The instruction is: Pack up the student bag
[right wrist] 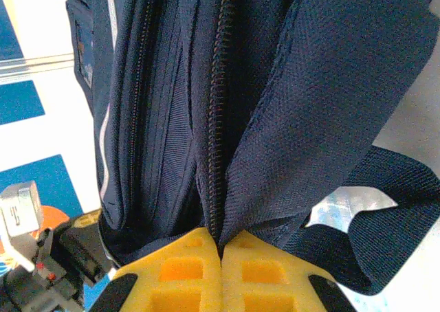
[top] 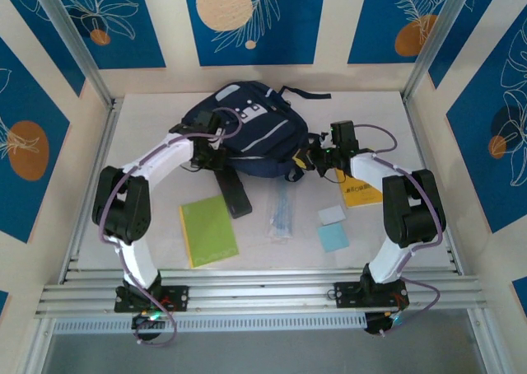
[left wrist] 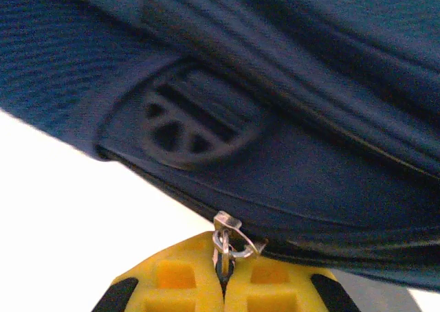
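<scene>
The student bag (top: 247,131), navy with grey stripes and a light grey patch, lies at the back middle of the table. My left gripper (top: 216,147) presses against its left side, yellow jaws shut on a metal zipper pull (left wrist: 230,242) at the bag's seam (left wrist: 289,209). My right gripper (top: 317,156) is at the bag's right side, jaws shut on the bag's fabric (right wrist: 221,238) beside a zipper track (right wrist: 216,119). A dark strap (right wrist: 385,216) loops to the right.
In front of the bag lie a green notebook (top: 207,230), a black rectangular case (top: 235,194), a clear packet of pens (top: 282,213), two small pads, one white and one pale blue, and a yellow booklet (top: 360,193) under the right arm.
</scene>
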